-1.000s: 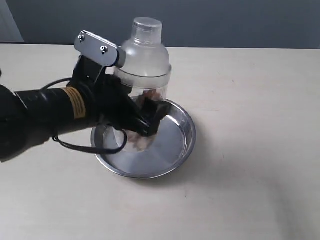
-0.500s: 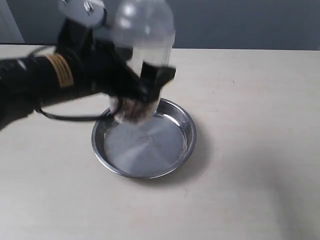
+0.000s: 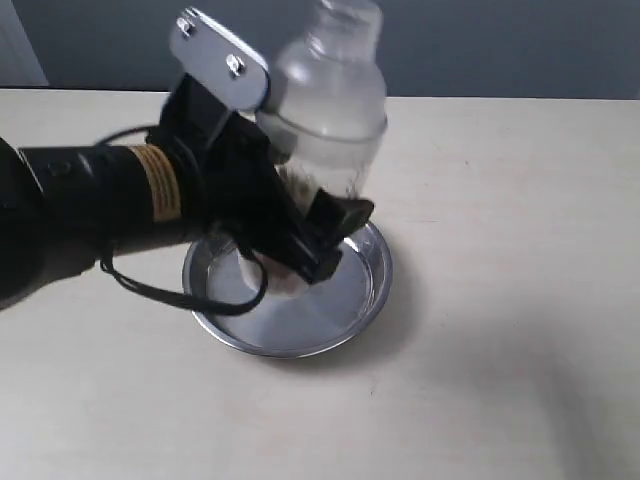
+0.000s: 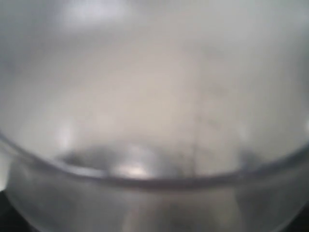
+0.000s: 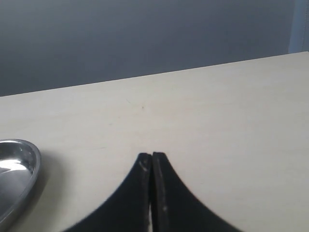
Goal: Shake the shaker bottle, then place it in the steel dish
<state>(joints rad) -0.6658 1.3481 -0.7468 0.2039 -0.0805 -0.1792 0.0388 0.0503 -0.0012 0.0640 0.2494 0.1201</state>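
The shaker bottle [image 3: 330,105] is clear frosted plastic with a domed top and brown beads low inside. It hangs tilted to the right above the steel dish [image 3: 372,285], a round shiny pan on the table. My left gripper [image 3: 315,245] is shut on the bottle's lower body, black fingers either side. In the left wrist view the blurred bottle wall [image 4: 154,96] fills the picture and hides the fingers. My right gripper [image 5: 152,155] is shut and empty over bare table, with the steel dish's rim [image 5: 35,162] off to one side.
The pale wooden table [image 3: 500,300] runs wide around the dish. A black cable [image 3: 190,295] loops from the left arm over the dish's left rim. A dark grey wall [image 3: 500,45] stands behind the table.
The left arm swung the bottle up half a second ago and has brought it back down, now tipped more to the right. The dish has stayed in place.
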